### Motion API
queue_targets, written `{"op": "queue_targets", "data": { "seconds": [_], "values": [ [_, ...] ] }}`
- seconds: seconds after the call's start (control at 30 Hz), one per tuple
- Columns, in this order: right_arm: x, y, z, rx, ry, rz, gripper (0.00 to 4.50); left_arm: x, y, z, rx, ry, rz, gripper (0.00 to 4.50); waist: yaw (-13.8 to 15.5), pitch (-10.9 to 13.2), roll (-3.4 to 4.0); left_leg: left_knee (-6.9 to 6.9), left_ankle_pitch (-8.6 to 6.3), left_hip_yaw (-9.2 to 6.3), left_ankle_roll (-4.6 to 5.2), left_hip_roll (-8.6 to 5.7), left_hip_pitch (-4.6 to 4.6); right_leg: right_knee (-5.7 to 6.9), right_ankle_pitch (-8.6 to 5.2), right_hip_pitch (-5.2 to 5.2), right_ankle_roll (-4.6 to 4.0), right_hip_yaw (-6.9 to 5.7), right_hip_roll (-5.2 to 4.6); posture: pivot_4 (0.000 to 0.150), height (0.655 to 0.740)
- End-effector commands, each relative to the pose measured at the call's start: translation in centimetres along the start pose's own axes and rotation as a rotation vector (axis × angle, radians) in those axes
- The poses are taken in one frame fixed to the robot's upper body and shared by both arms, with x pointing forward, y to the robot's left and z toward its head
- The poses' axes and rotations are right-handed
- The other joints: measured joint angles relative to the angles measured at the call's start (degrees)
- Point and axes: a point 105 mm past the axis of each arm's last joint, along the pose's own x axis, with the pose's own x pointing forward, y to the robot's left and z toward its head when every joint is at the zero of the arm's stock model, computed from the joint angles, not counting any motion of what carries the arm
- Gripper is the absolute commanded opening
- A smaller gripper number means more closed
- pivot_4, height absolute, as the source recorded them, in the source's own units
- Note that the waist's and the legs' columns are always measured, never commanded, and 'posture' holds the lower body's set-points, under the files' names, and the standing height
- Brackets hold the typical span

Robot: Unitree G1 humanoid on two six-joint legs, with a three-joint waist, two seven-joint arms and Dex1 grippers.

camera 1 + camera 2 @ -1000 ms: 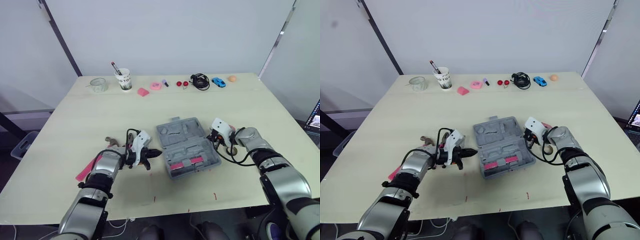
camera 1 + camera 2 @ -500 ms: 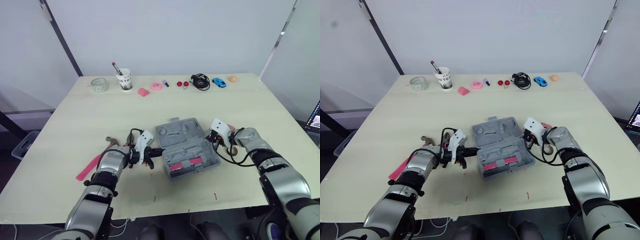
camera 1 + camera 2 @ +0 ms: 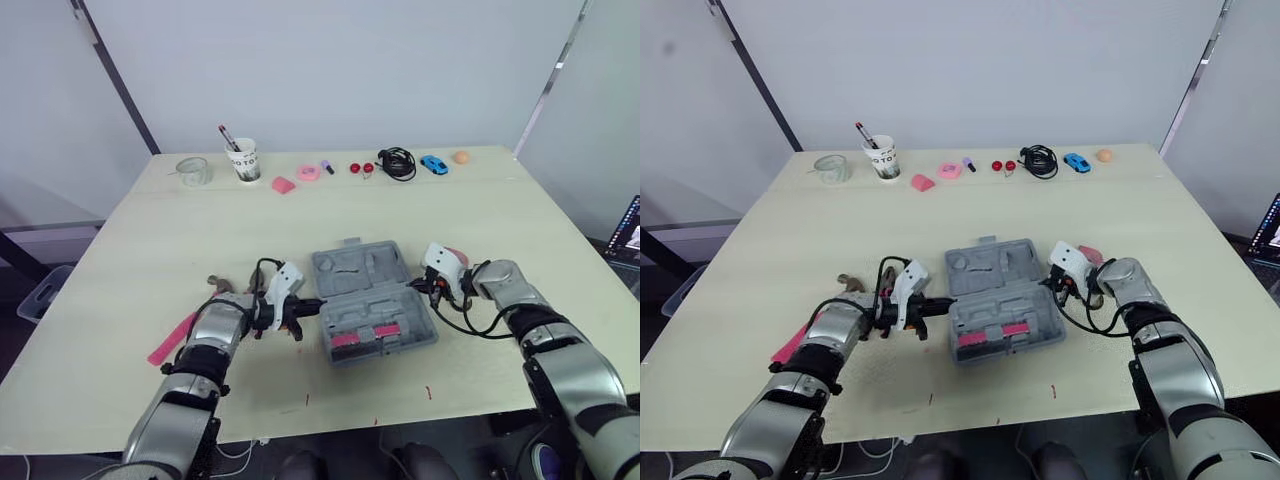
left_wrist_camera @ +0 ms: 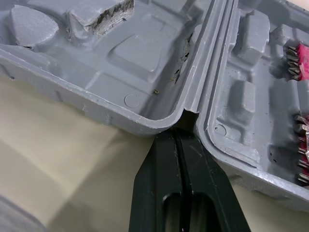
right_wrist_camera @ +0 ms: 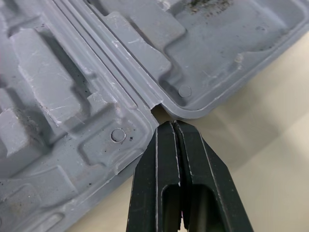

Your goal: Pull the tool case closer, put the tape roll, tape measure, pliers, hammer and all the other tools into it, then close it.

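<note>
On the pale table (image 3: 480, 220), 1 open grey tool case (image 3: 372, 298) lies between my left gripper (image 3: 316, 302) and right gripper (image 3: 411, 287); both pinched closed, empty, tips at its 2 hinge ends.

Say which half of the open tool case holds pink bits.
The half nearer the robot, pink bits in its slots; the far half shows only bare grey recesses.
</note>
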Motion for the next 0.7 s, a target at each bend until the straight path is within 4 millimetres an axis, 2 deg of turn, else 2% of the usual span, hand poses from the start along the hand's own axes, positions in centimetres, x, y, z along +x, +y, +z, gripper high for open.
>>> {"op": "queue_targets", "data": {
  "seconds": [0.03,0.3,0.7],
  "values": [
    [0.7,2.0,-0.1,0.004,-0.01,0.11,0.04,0.4,-1.6,-0.8,0.005,0.046,-0.08,0.01,0.04,0.0,0.0,0.0,0.0,0.01,0.0,0.0,-0.01,0.0,0.0,0.0,0.0,0.0,0.0,0.15,0.74],
    [-0.4,5.3,-1.1,0.038,-0.035,0.233,0.04,-0.6,-3.9,-1.7,0.04,0.104,-0.17,0.01,0.26,-0.03,-0.01,-0.01,-0.01,-0.12,0.01,0.01,0.01,-0.03,-0.01,0.01,0.0,0.03,-0.02,0.15,0.74],
    [-1.9,8.8,-2.0,0.109,-0.037,0.229,0.04,-2.3,-6.2,-3.6,0.023,0.169,-0.203,0.01,0.54,-0.06,-0.04,0.0,-0.02,-0.2,0.02,0.02,0.03,-0.01,-0.02,0.0,-0.01,0.04,-0.02,0.15,0.74]
  ]
}}
